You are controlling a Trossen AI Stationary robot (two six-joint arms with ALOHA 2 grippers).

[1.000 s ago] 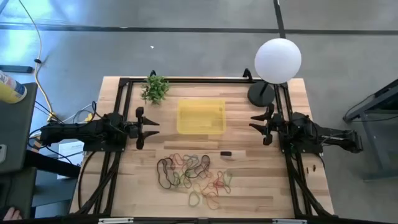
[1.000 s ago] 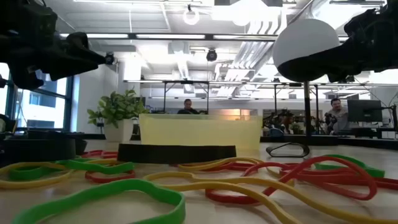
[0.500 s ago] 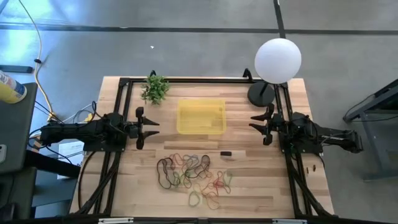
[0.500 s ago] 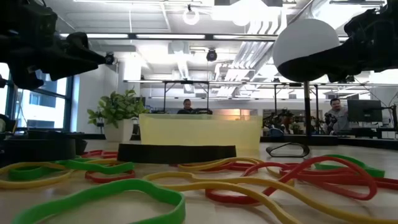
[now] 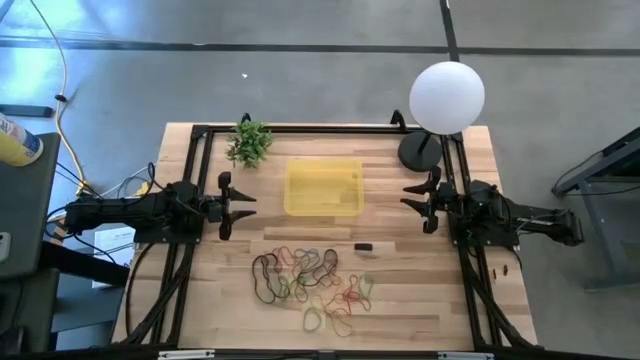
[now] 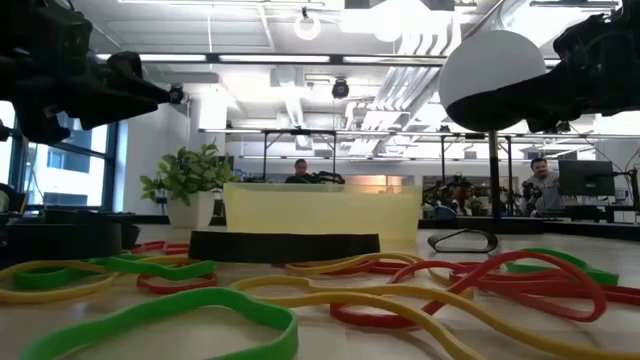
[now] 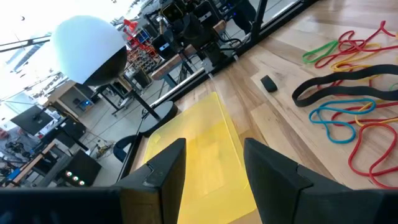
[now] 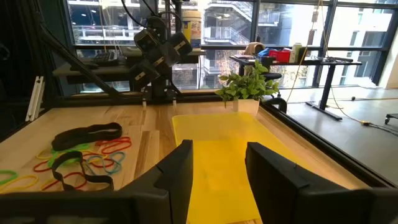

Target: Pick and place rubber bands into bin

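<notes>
Evidently nothing is picked yet: the rubber bands (image 5: 313, 283) lie in a loose tangle toward the table's (image 5: 460, 310) front edge, a small black block (image 5: 363, 246) just beside them. Mid-table, the left gripper (image 5: 238, 205) and right gripper (image 5: 415, 200) hover at opposite side edges, jaws parted and empty, flanking the bin (image 5: 323, 187). Farther back, a plant (image 5: 249, 142) and white globe lamp (image 5: 446, 97) occupy the rear corners, obstructing nothing.

small green plant (image 5: 249, 143) at a table corner, white globe lamp (image 5: 447, 96), small black block (image 5: 363, 246)
</notes>
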